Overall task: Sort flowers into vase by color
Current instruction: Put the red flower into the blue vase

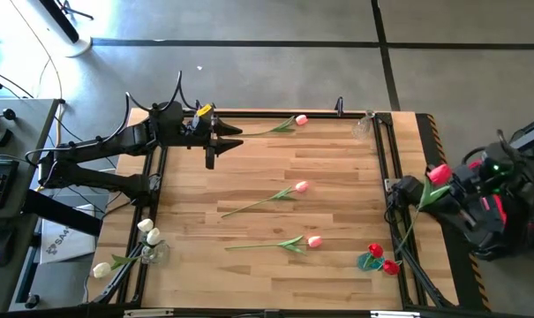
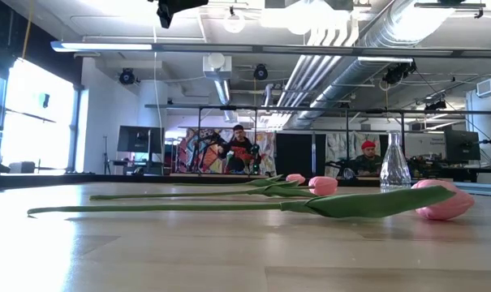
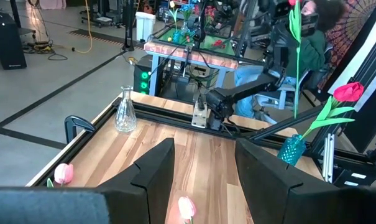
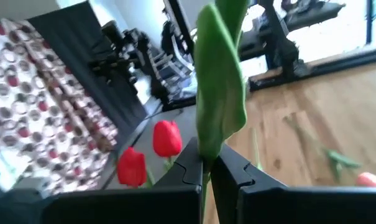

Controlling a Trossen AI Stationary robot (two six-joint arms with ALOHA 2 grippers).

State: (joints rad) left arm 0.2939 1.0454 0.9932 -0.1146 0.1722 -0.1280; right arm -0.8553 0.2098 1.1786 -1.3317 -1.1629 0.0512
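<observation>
My right gripper (image 1: 415,196) is at the table's right edge, shut on a red tulip (image 1: 439,174) that is lifted off the table. Beside it stands a teal vase (image 1: 370,261) holding two red tulips (image 4: 167,138). My left gripper (image 1: 215,141) hangs open and empty over the far left of the table. Three pink tulips lie flat on the wood: one at the far edge (image 1: 300,119), one in the middle (image 1: 300,186), one nearer (image 1: 313,240). A clear vase (image 1: 152,252) at the near left corner holds cream-white tulips (image 1: 146,228). My right gripper pinches the red tulip between its two fingers at the stem and a green leaf (image 4: 207,149), below the head. The fingers lie across the stem, coming from the table's right side. The tulip is clear of the table and roughly upright, head up, with its lower stem (image 1: 408,231) hanging below the fingers.
An empty clear glass vase (image 1: 364,126) stands at the far right corner; it also shows in the left wrist view (image 3: 125,112). A black metal frame (image 1: 386,159) rims the table. People sit at desks beyond the far edge (image 2: 241,146).
</observation>
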